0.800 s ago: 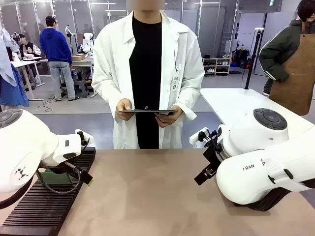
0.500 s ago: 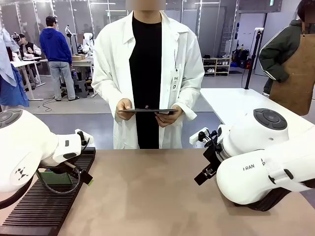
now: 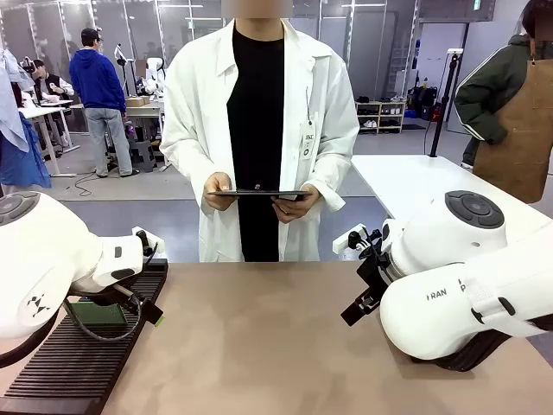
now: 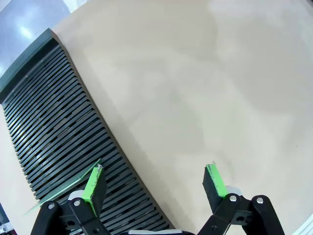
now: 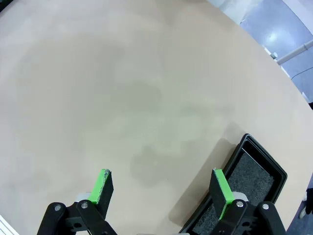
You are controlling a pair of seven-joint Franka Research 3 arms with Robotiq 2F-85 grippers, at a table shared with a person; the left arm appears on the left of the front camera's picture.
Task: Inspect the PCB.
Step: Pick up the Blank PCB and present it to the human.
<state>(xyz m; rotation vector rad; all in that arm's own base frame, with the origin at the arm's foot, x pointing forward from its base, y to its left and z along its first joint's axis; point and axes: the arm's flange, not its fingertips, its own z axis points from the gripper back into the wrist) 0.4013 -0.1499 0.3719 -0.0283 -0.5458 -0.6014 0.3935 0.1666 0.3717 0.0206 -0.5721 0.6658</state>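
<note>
PCB [image 3: 97, 313] rests on the ribbed rack [image 3: 52, 363] near left, presumably parked for pickup; left pincer [image 4: 154, 183] and right pincer [image 5: 161, 188] gape wide, empty.

PCB [image 3: 99, 314] partly hidden (by left arm [image 3: 52, 259])

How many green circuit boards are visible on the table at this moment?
1. The PCB lies on the black ribbed rack at the robot's left side, under the left arm. The arm covers part of the rack, so more may be hidden.
</note>
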